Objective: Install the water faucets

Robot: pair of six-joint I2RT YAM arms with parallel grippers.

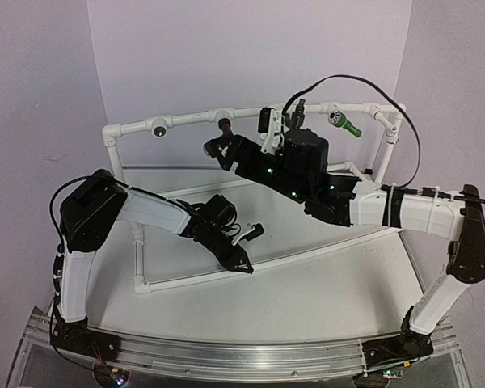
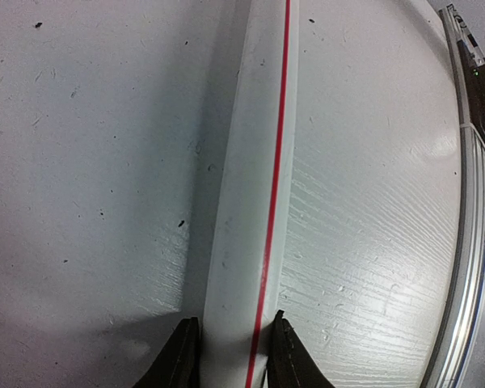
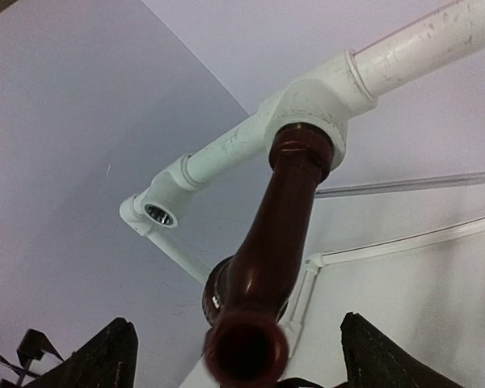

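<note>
Left tool (image 2: pixel 232 333): narrow, clamped on white pipe (image 2: pixel 250 162) on the surface (image 2: pixel 81 162).
Right tool (image 3: pixel 238 323): wide, straddled brown faucet (image 3: pixel 283 218), no contact.
Brown faucet: sat in tee (image 3: pixel 315 97).

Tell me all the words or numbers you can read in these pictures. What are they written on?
No words or numbers can be read anywhere.
On the white pipe: only a plain red stripe, no letters.
On the reddish-brown faucet: a tiny pale mark on its side, too blurred to read.
</note>
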